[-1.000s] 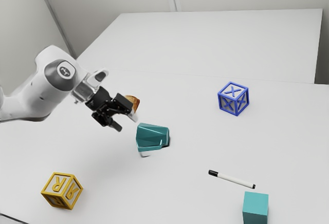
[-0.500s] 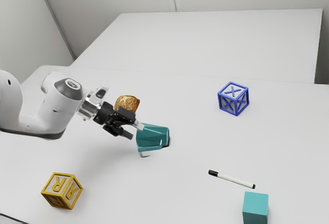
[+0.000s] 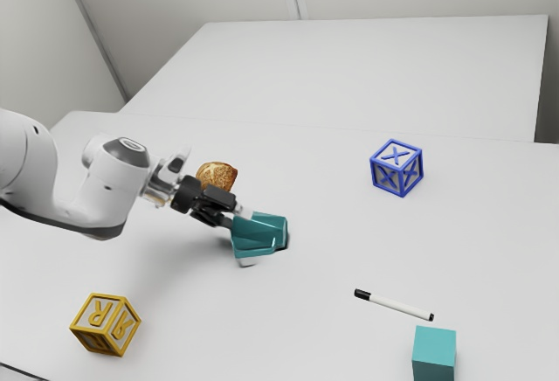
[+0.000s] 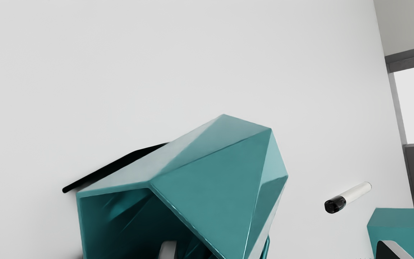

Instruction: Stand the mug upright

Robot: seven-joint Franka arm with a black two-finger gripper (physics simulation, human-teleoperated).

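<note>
**White table (image 3: 489, 259), mug (image 3: 261, 234) on its side, not righted**

Going left to right in the exterior view. Arm (image 3: 113, 180) comes in from the left edge. Yellow block (image 3: 105, 324) is lower left, well apart from your mug. Bread-like lump (image 3: 217, 175) is left of centre, just beyond the gripper (image 3: 239, 218); watch it if you swing the hand that way.

Gripper is at the mug's mouth, spread wide, nothing clamped. Wrist view: one fingertip (image 4: 168, 250) at or inside the mouth, the other outside the mug. Can't tell if either touches.

Mug lies just left of centre, mouth toward the gripper. Approach looks about done. You have left: close on the wall, lift, tip base-down, set, release. Thin-wall pinch could slip or twist.

Right side: blue block (image 3: 397, 169) upper right, marker (image 3: 397, 305) and teal cube (image 3: 434, 354) lower right. None blocks you.
</note>
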